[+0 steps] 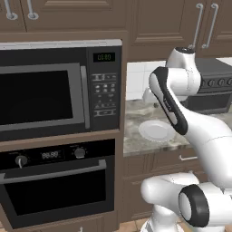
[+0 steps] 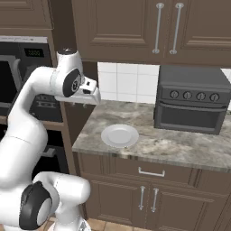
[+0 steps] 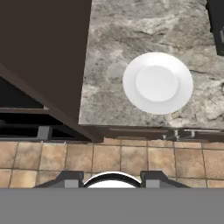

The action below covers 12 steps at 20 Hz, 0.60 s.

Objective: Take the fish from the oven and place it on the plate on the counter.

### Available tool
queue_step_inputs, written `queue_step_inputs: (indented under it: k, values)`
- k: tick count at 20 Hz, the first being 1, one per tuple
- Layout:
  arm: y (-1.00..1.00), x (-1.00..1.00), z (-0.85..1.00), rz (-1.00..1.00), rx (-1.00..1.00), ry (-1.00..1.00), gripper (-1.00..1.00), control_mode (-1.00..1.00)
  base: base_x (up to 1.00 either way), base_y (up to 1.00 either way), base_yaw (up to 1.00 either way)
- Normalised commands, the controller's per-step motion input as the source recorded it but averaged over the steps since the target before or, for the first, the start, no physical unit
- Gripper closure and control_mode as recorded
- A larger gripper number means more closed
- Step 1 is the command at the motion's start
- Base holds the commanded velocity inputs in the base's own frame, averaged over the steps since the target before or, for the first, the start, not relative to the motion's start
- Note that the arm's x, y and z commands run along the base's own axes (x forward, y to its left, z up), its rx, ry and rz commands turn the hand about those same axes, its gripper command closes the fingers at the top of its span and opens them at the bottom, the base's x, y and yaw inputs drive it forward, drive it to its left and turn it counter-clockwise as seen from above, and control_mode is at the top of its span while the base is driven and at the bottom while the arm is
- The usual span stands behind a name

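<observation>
The black oven sits low on the left with its glass door shut, and its silver bar handle runs across the top of the door. The fish is hidden from view. The round white plate lies bare near the left end of the stone counter. My gripper hangs high above the counter's left edge, pointing down. It is open, with nothing between its fingers, and the plate lies ahead of it to the right.
A microwave with a keypad sits above the oven. A dark grey toaster oven stands at the back right of the counter. Brown wall cabinets hang overhead, drawers sit under the counter, and tiled floor lies below.
</observation>
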Motion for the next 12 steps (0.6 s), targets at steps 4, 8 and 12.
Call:
queue_step_inputs:
  k: [4, 8, 12]
  values:
    - [0.25, -0.62, -0.01, 0.04, -0.01, -0.07, -1.00, -1.00, 0.00, 0.00, 0.00]
    - [0.98, -0.96, 0.02, 0.14, -0.17, -0.30, -1.00, -1.00, 0.00, 0.00, 0.00]
    - [1.00, -0.62, 0.00, 0.33, -0.15, -0.28, -1.00, -1.00, 0.00, 0.00, 0.00]
